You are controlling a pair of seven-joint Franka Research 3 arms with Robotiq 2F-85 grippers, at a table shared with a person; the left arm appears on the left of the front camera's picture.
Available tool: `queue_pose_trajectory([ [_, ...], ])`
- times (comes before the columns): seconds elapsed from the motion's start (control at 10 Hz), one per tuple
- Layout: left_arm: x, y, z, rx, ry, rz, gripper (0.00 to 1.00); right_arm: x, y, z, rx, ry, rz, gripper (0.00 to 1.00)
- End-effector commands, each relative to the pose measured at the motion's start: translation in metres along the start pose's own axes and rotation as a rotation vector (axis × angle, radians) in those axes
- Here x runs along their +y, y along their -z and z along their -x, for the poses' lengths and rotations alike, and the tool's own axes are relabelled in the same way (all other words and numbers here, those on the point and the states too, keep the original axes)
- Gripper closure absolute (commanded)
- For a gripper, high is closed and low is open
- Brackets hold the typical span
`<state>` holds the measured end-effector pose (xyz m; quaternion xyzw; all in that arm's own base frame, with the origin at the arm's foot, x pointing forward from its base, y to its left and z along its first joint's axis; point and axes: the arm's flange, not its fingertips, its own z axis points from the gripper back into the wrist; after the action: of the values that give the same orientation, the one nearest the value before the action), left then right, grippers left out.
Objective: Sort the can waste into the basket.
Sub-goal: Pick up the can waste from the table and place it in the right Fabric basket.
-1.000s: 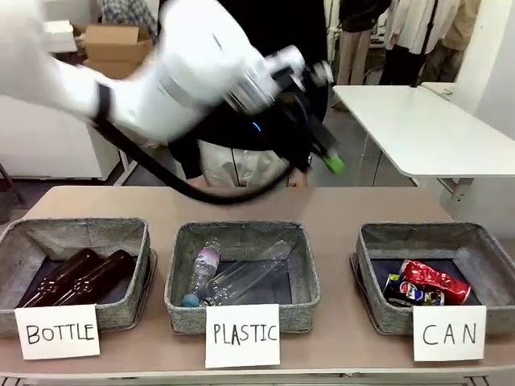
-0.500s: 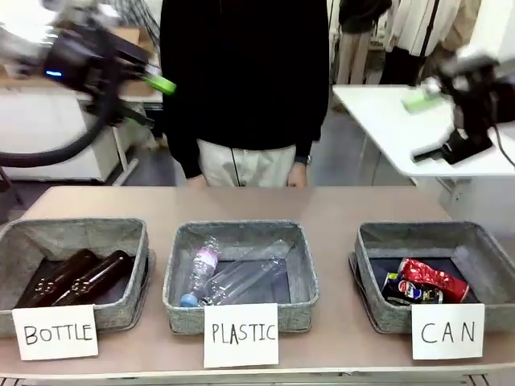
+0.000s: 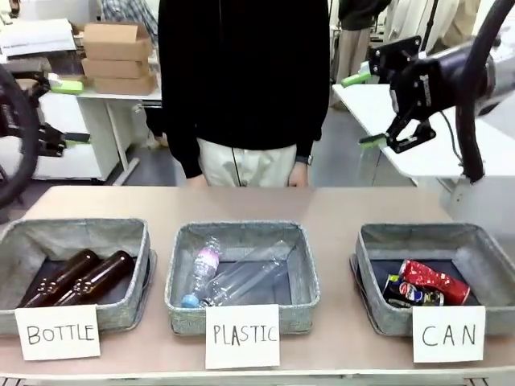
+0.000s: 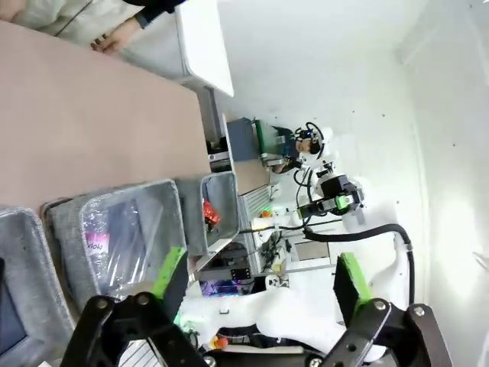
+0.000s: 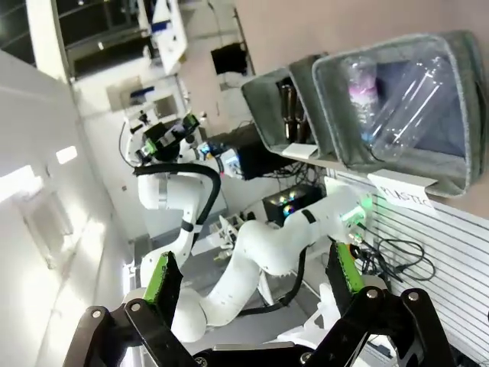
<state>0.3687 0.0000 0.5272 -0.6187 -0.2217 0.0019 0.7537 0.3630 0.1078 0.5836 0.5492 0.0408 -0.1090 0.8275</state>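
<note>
Both cans, the red can (image 3: 435,281) and the black can (image 3: 407,292), lay inside the basket (image 3: 375,241) on the right with the "CAN" card (image 3: 449,333). The sorting looked done; nothing seemed left to pick. The right gripper (image 3: 367,108) and left gripper (image 4: 260,283) were wide open, holding nothing, high above the table (image 3: 330,205).

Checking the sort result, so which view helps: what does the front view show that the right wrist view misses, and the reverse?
Front view: the red can and black can lying in the CAN basket, plus the person's dark top. Right wrist view: the right claw's own open green pads and a white arm beyond. Both: the PLASTIC basket holding clear bottles.
</note>
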Motion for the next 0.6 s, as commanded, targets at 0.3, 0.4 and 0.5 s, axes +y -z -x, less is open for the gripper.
queue_pose_trajectory([
  [0.3, -0.0131, 0.0190, -0.0092, 0.064, 0.028, -0.083, 0.00, 0.0014, -0.0126, 0.0031, 0.028, -0.049, -0.027, 0.00],
  [0.4, -0.0131, 0.0190, -0.0092, 0.064, 0.028, -0.083, 0.00, 0.0014, -0.0126, 0.0031, 0.028, -0.049, -0.027, 0.00],
  [0.5, -0.0131, 0.0190, -0.0092, 0.064, 0.028, -0.083, 0.00, 0.0014, -0.0126, 0.0031, 0.028, -0.049, -0.027, 0.00],
])
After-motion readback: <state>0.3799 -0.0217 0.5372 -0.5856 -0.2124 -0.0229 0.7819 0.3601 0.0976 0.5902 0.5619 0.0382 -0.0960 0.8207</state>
